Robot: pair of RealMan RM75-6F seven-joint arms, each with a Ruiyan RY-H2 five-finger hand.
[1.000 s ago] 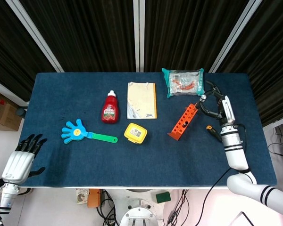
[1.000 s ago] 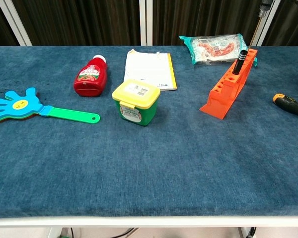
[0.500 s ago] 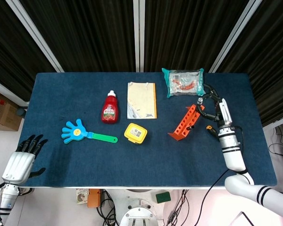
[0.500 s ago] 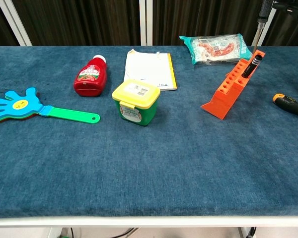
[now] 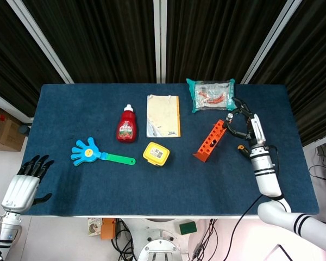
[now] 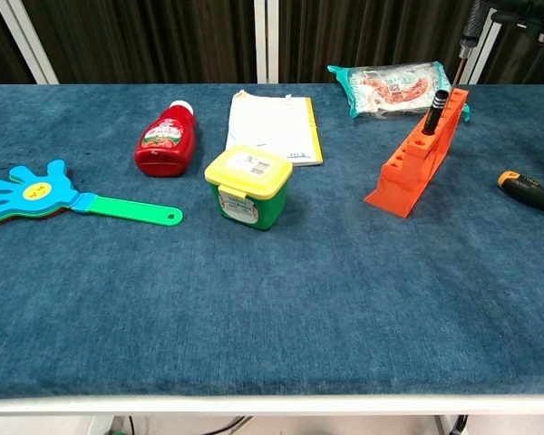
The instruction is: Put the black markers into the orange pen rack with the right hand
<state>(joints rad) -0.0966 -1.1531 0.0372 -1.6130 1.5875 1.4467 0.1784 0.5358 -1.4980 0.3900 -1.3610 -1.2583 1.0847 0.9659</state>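
R hand [image 5: 243, 123] sits over the table's far-right part, just right of the orange pen rack [image 5: 211, 141]. Fingers curled in a loose ring, tips near the rack's far end, holding a screwdriver. Chest view shows only finger parts and the screwdriver at the top-right corner.

Black marker [image 6: 434, 111] stands in a slot near the rack's middle, leaning slightly, cap up. Rack lies flat on the blue table [image 5: 70, 179], long axis running near-left to far-right.

Adjacent items: black tool with orange tip [image 6: 530, 191] on the cloth right of the rack, by the R wrist. Sealed snack pack [image 5: 210, 94] just beyond the rack. Notebook [image 5: 163, 115] at center-far, red ketchup bottle [image 5: 127, 125] to its left, yellow-lidded tub [image 5: 156, 153] in front of the notebook. Blue hand-shaped clapper w/ green handle [image 5: 98, 153] further left.

L hand [image 5: 26, 185] off the table's near-left corner, fingers apart, holding nothing.
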